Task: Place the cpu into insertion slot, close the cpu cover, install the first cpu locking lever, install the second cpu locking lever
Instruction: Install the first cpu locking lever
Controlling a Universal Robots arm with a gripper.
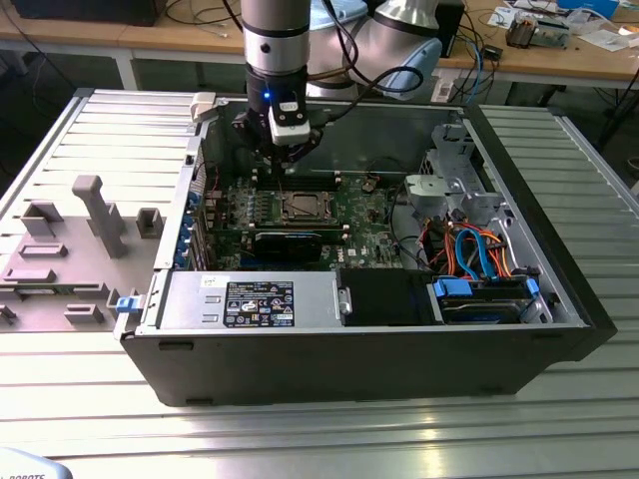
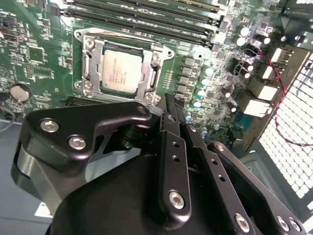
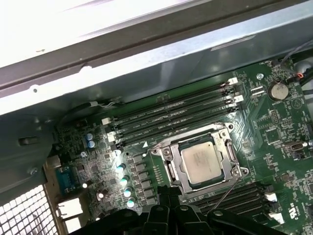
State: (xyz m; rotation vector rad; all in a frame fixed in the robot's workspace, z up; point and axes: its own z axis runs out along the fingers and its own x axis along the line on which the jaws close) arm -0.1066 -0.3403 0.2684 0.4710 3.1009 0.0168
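Observation:
The cpu (image 2: 121,72), a dull silver square chip, lies flat in the insertion slot (image 2: 84,87) on the green motherboard. It is also seen in the first wrist view, cpu (image 3: 203,164). The cpu cover (image 2: 93,61), a thin silver frame, lies down around the chip's edges. One thin wire lever (image 3: 186,137) runs along one side of the frame, and another thin wire lever (image 3: 226,193) sticks out at a slant from the opposite side. My gripper (image 2: 172,105) hangs just above the board beside the socket, shut and holding nothing. In the exterior view the gripper (image 1: 290,160) is behind the socket (image 1: 303,207).
The open computer case has tall metal walls (image 1: 519,170) around the board. Long black memory slots (image 3: 171,115) run beside the socket. A black card (image 1: 288,242) sits in front of it. Orange and blue cables (image 1: 474,249) fill the exterior view's right. Grey fixtures (image 1: 95,215) stand outside the case.

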